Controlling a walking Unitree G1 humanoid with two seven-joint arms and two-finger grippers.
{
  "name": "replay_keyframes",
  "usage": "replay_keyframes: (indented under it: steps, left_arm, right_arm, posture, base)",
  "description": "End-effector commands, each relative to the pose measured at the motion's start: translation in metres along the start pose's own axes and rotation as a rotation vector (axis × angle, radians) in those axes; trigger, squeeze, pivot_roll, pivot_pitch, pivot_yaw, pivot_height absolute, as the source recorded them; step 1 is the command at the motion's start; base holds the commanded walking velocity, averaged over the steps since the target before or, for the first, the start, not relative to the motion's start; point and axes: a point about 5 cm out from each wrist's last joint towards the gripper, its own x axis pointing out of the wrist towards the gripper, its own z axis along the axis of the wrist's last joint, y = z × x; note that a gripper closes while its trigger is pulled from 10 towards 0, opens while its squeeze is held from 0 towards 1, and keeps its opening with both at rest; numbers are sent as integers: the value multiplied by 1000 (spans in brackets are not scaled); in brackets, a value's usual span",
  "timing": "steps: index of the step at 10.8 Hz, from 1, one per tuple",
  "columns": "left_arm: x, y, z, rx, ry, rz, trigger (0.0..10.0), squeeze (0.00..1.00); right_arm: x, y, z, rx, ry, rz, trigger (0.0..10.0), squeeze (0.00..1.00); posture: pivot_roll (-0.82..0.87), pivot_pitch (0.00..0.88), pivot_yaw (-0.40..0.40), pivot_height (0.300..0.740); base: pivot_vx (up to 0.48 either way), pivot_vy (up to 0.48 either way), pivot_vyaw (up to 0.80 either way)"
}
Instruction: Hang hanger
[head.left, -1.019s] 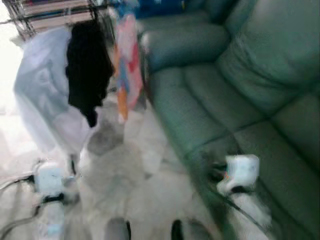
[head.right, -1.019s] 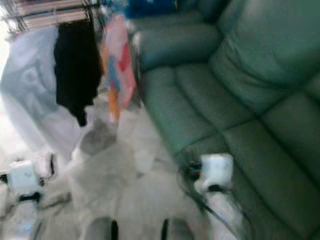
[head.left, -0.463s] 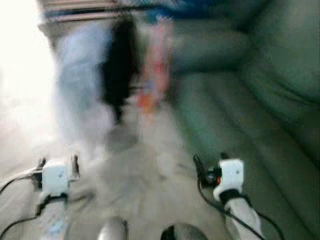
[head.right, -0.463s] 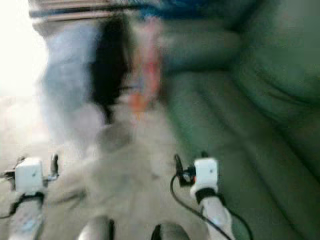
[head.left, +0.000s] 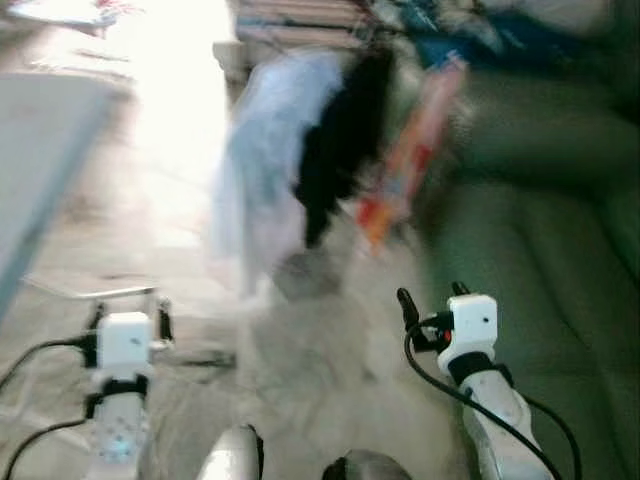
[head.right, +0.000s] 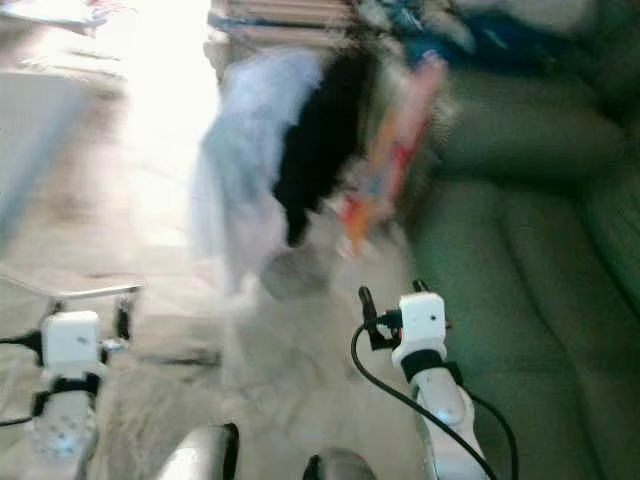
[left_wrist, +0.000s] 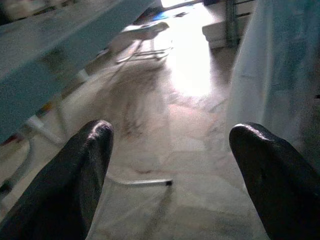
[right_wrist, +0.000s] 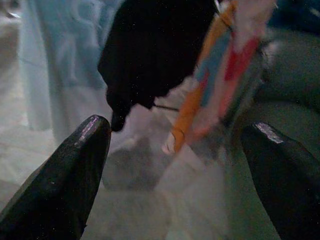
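Both grippers empty, garments ahead.
Left gripper (left_wrist: 170, 165) and right gripper (right_wrist: 175, 170) fingers apart; black garment (right_wrist: 155, 55) beyond right gripper.

Three clothes hang in a row ahead — a big shirt (head.left: 265, 170) on the left, a dark top (head.left: 340, 150) in the middle, a bright cloth (head.left: 410, 150) on the right, just beside the sofa (head.left: 540, 250). The sofa runs along the right side of the floor (head.left: 300, 350). A table edge (head.left: 40, 170) is at the far left. The left gripper (left_wrist: 170, 175) and the right gripper (right_wrist: 175, 165) sit low in front — well apart, both short of the clothes.
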Motion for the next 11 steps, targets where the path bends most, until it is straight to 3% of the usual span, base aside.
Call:
replay_keyframes:
  steps: [1,6,8,10,11]
  left_arm:
    - [-3,-6,-4,-9,22,-15,10000,0]
    - [-3,-12,8,-36,-40,-119,10000,0]
    - [5,-3,14,-41,-64,-118,10000,0]
    - [8,-11,19,-34,-96,-137,10000,0]
    - [9,-17,36,42,-195,-159,10000,0]
  right_arm:
    - [-4,-6,-4,-6,27,-9,10000,0]
    - [12,-20,4,-46,-5,-77,10000,0]
    - [13,-28,4,-46,1,-114,10000,0]
    - [11,-28,4,-41,1,-128,10000,0]
    - [11,-26,4,-18,-2,-124,10000,0]
  posture:
    - [69,112,-123,740]
    - [83,176,-148,740]
    - [70,191,-136,740]
    - [60,206,-125,740]
    - [61,220,-121,740]
  base:
    - [0,0,0]
    - [0,0,0]
    - [0,465,0]
    - [0,478,0]
    - [0,435,0]
